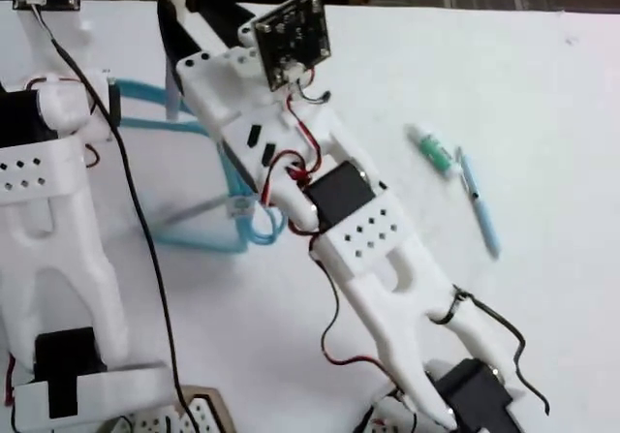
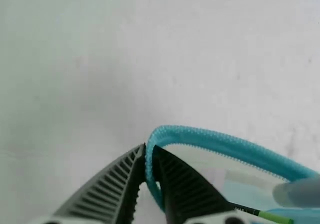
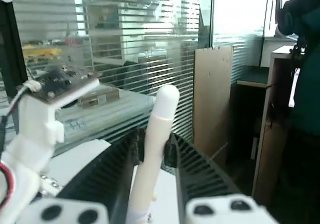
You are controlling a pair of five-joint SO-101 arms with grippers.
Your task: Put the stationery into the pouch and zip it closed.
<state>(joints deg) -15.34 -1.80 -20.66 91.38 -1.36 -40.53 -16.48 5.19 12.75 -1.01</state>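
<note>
The pouch (image 1: 194, 196) lay on the worktop (image 1: 542, 94); well apart at its three o'clock lay the glue stick (image 1: 429, 149), the pen (image 1: 479, 203) just beside at five o'clock.

shells (image 1: 58, 249): white printed plastic, dot-grid vent holes (image 1: 373, 230) | servos (image 1: 339, 193): black blocks behind each claw | wiring (image 1: 305, 152): thin red and black leads | wrist board (image 1: 291, 31): dark circuit board above claw | left claw (image 2: 148, 149), right claw (image 3: 152, 136): dark ribbed fingers (image 3: 200, 169), white base, dark screw holes (image 3: 87, 215)
</note>
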